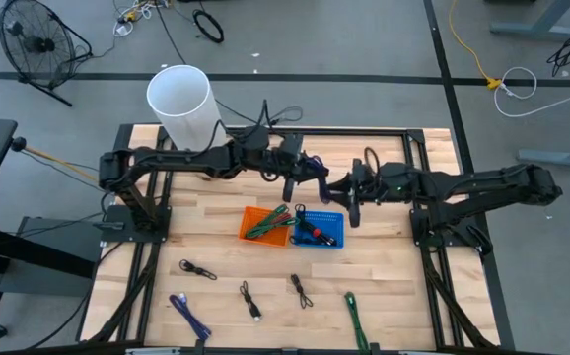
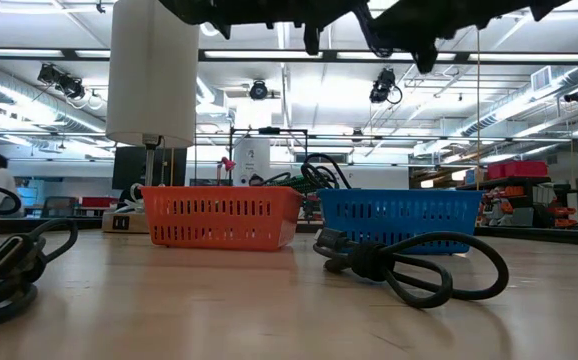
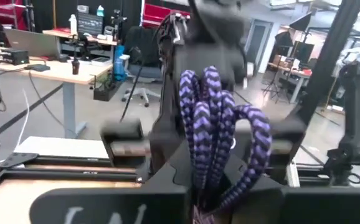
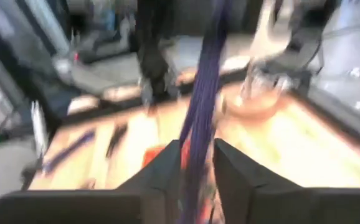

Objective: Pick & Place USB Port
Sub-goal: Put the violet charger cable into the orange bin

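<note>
Handing over mid-frame above the blue basket (image 1: 320,230), your left pincer (image 1: 310,170) clamps the purple cable (image 3: 214,124) while the right pincer (image 4: 197,163) stands slightly parted around it; release unevenly and it drops onto the surface (image 1: 393,286).

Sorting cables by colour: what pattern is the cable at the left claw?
Purple cable with black chevron braid; left wrist view.

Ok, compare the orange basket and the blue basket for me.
The orange basket sits on the left arm's side and holds green cables; the blue basket sits on the right arm's side and holds dark cables with a red bit. In the low view they look about equally wide. Both are slotted plastic bins, side by side mid-table.
</note>
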`<action>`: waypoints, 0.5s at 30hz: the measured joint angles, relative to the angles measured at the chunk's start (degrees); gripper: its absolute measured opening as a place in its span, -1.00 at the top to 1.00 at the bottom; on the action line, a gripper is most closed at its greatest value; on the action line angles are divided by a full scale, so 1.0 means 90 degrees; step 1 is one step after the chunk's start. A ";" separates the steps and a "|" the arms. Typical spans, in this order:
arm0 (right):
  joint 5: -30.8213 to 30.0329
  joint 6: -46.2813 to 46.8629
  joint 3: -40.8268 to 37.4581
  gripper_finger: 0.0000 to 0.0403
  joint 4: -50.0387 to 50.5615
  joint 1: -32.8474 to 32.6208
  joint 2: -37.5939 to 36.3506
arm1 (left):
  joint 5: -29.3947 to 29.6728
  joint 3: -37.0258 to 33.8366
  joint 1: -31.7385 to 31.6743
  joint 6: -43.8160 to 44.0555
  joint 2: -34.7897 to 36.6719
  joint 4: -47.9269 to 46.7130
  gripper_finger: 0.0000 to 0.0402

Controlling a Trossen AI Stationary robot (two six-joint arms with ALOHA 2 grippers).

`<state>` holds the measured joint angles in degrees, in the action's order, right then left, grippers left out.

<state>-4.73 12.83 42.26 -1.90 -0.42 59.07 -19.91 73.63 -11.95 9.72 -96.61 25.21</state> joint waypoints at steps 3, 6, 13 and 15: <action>0.0058 0.0107 -0.0002 0.33 0.0406 -0.0082 -0.0006 | -0.0392 0.0016 0.0000 0.0098 0.0028 -0.0267 0.90; 0.0030 0.0305 -0.0002 0.23 0.1147 -0.0165 -0.0005 | -0.0632 0.0010 0.0045 0.0145 0.0075 -0.1073 0.90; -0.0099 0.0853 -0.0002 0.18 0.2056 -0.0234 -0.0014 | -0.0440 0.0009 0.0409 -0.0044 0.0407 -0.3573 0.90; -0.0223 0.0853 0.0000 0.19 0.2056 -0.0232 -0.0015 | -0.0162 0.0008 0.0598 -0.0056 0.0459 -0.4211 0.90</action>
<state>-6.73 20.51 42.26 16.60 -2.51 58.94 -21.37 73.70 -6.56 9.21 -92.48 -12.68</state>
